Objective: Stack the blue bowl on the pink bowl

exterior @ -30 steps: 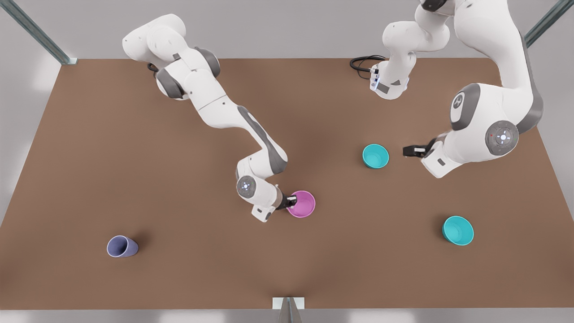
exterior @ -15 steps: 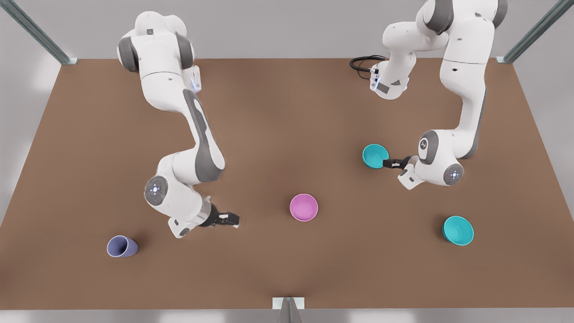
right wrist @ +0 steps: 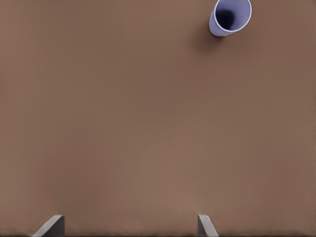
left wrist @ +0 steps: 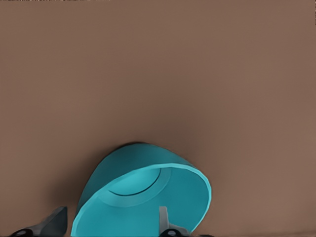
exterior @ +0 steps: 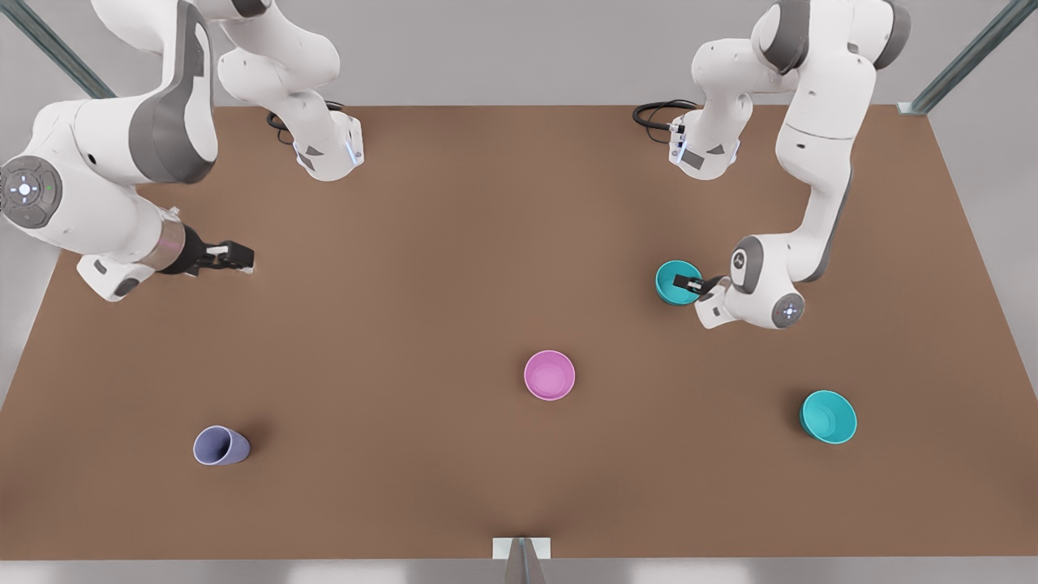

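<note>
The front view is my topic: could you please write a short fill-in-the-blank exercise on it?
1. The left gripper straddles the rim of the blue bowl, jaws ___.
2. The right gripper waits above the table by the front view's ___ edge.
3. The pink bowl holds ___.
Missing: open; left; nothing.

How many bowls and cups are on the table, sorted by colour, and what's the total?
Teal bowls: 2, the blue bowl at the left gripper and a second teal bowl
Pink bowls: 1, the pink bowl
Lavender cups: 1, the lavender cup
Total: 4
</note>
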Controlling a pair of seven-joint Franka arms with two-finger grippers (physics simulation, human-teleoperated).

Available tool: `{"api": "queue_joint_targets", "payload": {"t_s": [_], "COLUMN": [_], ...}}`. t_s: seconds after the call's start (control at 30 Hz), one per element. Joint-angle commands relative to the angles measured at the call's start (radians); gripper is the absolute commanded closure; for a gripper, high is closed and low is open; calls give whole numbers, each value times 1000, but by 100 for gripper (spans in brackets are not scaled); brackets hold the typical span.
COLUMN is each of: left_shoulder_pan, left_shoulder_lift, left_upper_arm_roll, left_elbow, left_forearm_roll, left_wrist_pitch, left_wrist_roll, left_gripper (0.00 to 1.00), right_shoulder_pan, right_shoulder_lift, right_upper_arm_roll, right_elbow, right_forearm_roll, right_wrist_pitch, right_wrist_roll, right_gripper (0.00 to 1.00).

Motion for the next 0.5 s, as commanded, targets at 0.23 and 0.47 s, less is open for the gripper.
{"api": "queue_joint_targets", "payload": {"t_s": [0.23, 0.47], "left_shoulder_pan": [-2, -146], "left_shoulder_lift": [-1, -13], "left_upper_arm_roll": [-3, -35], "left_elbow": [39, 390], "left_forearm_roll": [-10, 6], "left_wrist_pitch": [29, -152], "left_wrist_roll": [231, -338], "left_gripper": [79, 79], "right_shoulder_pan": [-17, -17], "right_shoulder_lift": [-37, -31], "right_upper_arm_roll": [31, 29], "right_elbow": [-65, -67], "right_forearm_roll": [-71, -69], "right_wrist_pitch": [49, 48], "right_wrist_roll": [-61, -63], "right_gripper": [0, 0]}}
